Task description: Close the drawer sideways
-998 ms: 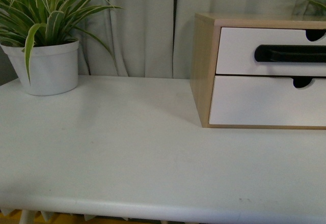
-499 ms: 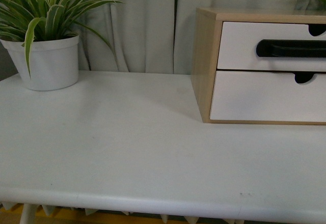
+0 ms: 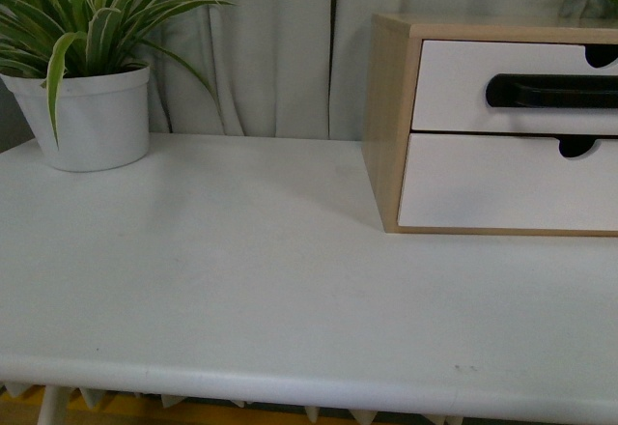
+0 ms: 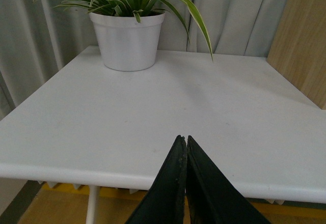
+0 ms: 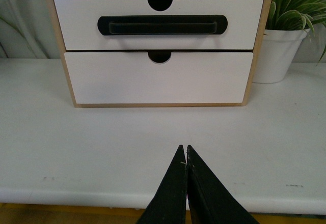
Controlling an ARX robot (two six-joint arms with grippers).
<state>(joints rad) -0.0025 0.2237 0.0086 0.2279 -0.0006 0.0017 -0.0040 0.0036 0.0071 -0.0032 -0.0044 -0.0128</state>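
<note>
Our front camera cuts off the right end of the cabinet (image 3: 391, 126), and neither arm shows there. The drawer (image 5: 158, 24) sits in the top slot, face toward us, its black bar handle (image 5: 162, 25) running sideways, front looking flush with the frame. Our left gripper (image 4: 185, 147) and right gripper (image 5: 185, 155) both hover low over the table (image 3: 241, 270) edge, fingers pressed together, holding nothing.

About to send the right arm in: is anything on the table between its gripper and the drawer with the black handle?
Nothing visible. In the right wrist view only bare table lies between the right gripper and the drawer; the potted plant stands beside the cabinet.
</note>
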